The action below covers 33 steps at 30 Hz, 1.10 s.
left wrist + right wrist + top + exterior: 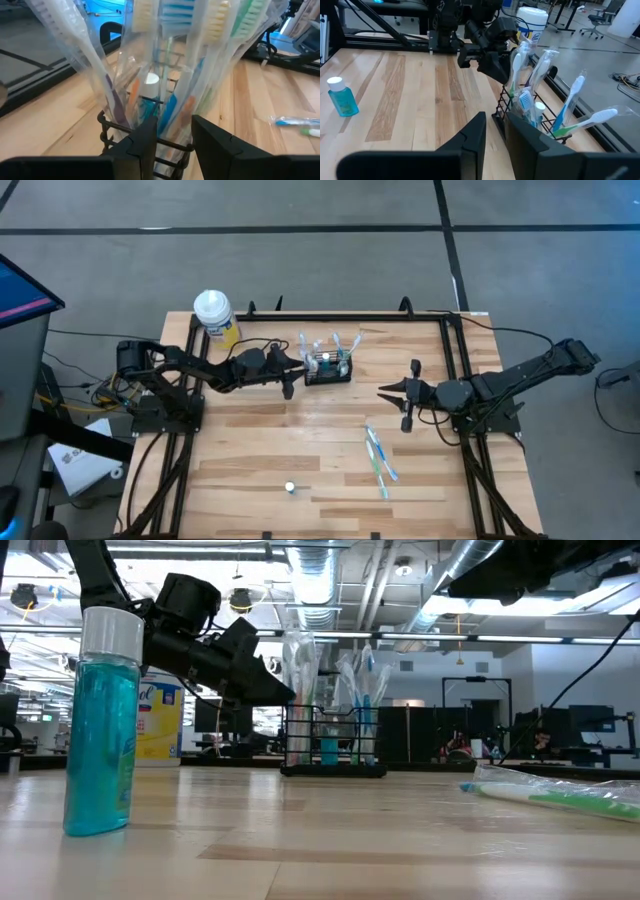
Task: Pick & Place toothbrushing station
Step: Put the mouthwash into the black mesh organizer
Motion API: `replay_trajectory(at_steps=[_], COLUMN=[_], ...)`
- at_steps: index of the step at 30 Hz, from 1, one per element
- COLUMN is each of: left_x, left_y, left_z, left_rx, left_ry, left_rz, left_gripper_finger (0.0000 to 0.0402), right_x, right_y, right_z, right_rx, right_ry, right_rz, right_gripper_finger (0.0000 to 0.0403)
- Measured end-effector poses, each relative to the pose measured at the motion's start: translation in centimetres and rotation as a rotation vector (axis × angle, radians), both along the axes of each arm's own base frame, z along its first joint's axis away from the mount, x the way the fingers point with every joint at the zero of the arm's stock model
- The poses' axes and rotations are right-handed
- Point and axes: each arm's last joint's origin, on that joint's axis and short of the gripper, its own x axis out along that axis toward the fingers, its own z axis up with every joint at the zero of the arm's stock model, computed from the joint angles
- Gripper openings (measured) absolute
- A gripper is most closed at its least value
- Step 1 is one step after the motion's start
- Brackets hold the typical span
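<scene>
The toothbrushing station, a small black wire-mesh holder crowded with wrapped toothbrushes, stands near the middle of the bench's far edge. The left gripper sits just beside it, fingers narrowly parted at the holder's near wire rim. If we mean to lift the holder here, we should seat one finger inside the rim and one outside, clear of the crinkled wrappers, then close firmly and raise it level so nothing tips out. The right gripper waits well apart, toward the bench's right edge, its fingers slightly parted and holding nothing.

We cannot tell whether the left fingers already straddle a wire or merely touch it, since wrappers hide the compartments. A small blue bottle stands toward the near edge; loose wrapped toothbrushes lie nearer the right corner.
</scene>
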Motion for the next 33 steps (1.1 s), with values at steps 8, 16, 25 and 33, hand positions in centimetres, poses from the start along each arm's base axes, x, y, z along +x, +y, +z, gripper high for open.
replay_trajectory(at_steps=[8,16,25,33], left_x=[-0.2,-0.8,-1.6,-2.7], left_y=[0.1,-0.1,-1.0,-3.6], left_z=[0.2,1.2,1.6,3.1], left_rx=[0.007,0.037,0.013,-0.057], left_ry=[0.002,0.051,0.129,0.167], left_rz=[0.002,-0.011,-0.055,-0.143], left_gripper_finger=[0.0116,0.0116,0.0116,0.0106], right_x=[0.0,0.0,0.0,0.0], right_y=[0.0,0.0,0.0,0.0], right_z=[0.0,0.0,0.0,-0.1], right_rx=[-0.001,-0.001,-0.001,0.026], right_ry=[0.003,0.004,0.004,0.000], right_rz=[0.000,0.000,0.000,-0.007], right_gripper_finger=[0.0063,0.0063,0.0063,0.0063])
